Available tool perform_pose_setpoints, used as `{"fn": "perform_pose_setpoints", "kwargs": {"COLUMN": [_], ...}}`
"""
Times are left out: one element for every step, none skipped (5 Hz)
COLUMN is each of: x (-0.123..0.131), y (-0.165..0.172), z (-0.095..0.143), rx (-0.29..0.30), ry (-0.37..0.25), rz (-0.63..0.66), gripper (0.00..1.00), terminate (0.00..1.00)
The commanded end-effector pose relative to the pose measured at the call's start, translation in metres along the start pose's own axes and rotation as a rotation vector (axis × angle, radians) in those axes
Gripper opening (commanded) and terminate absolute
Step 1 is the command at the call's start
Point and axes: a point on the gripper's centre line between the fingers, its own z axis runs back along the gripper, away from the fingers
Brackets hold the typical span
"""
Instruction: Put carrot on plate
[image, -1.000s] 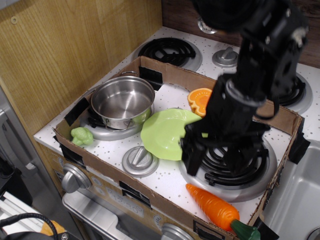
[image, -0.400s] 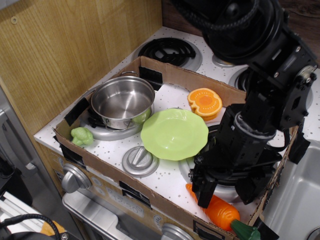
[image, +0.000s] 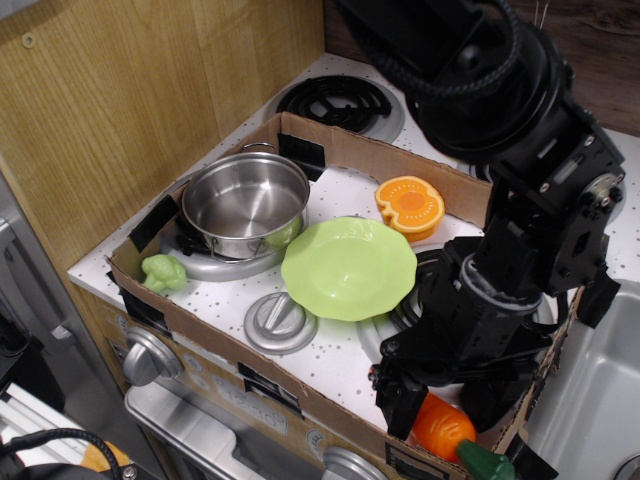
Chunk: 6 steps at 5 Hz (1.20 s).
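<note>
We see the carrot (image: 445, 427) lying at the bottom right of the cardboard box (image: 340, 147), its green top (image: 487, 464) pointing to 4 o'clock. The black gripper (image: 445, 400) sits right over it, with its fingers (image: 398, 400) spread apart, one on each side of the carrot. We cannot tell if they touch it. The light green plate (image: 348, 267) lies at 10 o'clock from the carrot, well apart. At 9 o'clock from the plate stands a steel pot (image: 245, 203). An orange citrus-half toy (image: 410, 206) sits at 1 o'clock from the plate.
</note>
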Motion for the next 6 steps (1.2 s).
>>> {"fn": "perform_pose_setpoints", "kwargs": {"x": [0.003, 0.014, 0.029, 0.058, 0.092, 0.123], "y": [0.003, 0.009, 0.017, 0.024, 0.021, 0.015], "z": [0.014, 0.033, 0.06, 0.078, 0.074, 0.061], "rx": [0.017, 0.028, 0.055, 0.071, 0.032, -0.051], "ry": [-0.054, -0.102, -0.099, -0.077, -0.22, -0.289], "rz": [-0.001, -0.008, -0.022, -0.076, -0.162, -0.276], "gripper": [0.0, 0.0, 0.0, 0.0, 0.0, 0.0], "terminate": [0.0, 0.0, 0.0, 0.0, 0.0, 0.0]}}
